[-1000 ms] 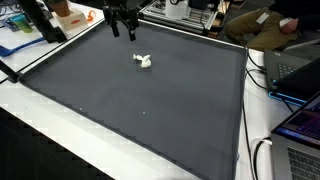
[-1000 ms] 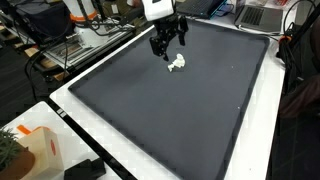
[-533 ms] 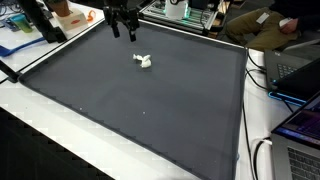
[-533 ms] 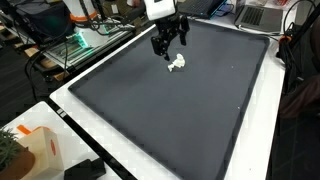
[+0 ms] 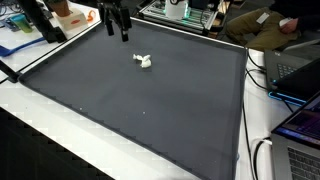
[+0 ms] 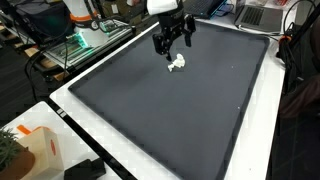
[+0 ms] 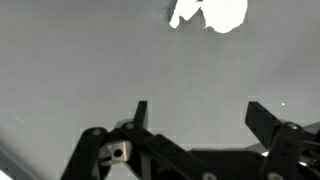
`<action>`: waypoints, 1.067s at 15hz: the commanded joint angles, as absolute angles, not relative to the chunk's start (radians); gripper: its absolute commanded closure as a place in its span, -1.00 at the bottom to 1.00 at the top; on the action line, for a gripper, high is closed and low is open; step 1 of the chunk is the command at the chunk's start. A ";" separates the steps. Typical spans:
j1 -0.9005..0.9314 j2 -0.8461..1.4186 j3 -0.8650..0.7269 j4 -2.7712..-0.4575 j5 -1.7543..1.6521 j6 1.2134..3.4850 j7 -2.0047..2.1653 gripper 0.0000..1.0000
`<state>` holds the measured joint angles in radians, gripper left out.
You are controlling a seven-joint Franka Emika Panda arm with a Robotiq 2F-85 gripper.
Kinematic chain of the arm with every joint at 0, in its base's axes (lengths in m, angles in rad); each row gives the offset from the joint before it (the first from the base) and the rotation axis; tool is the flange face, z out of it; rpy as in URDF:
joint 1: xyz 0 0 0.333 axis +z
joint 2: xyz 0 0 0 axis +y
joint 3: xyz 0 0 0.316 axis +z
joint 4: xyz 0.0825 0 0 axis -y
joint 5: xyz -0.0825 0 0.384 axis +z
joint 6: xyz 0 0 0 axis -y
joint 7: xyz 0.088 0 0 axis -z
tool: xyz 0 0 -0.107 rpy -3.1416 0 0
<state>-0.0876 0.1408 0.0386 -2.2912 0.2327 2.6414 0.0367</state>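
The mat [image 5: 150, 120] lay flat on the table [image 5: 30, 112]. A small object [image 5: 144, 62] rested on the mat, towards its far end. The gripper [image 5: 119, 35] hung over the mat just beside the object, not touching it. A carton [image 6: 38, 150] stood on the table beyond the mat's edge.

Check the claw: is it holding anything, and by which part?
Nothing. The claw is open and empty; the small white object lies on the mat, apart from it.
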 commanded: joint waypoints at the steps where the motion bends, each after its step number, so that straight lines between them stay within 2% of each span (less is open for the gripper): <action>1: -0.068 0.169 0.013 -2.235 0.206 2.574 0.059 -1.00; 12: -0.063 0.176 0.004 -2.115 0.180 2.243 0.052 -1.00; 16: -0.061 0.165 0.005 -2.123 0.202 2.251 0.042 -1.00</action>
<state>-0.0751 0.1655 0.0198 -2.1238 0.1994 2.2530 0.0443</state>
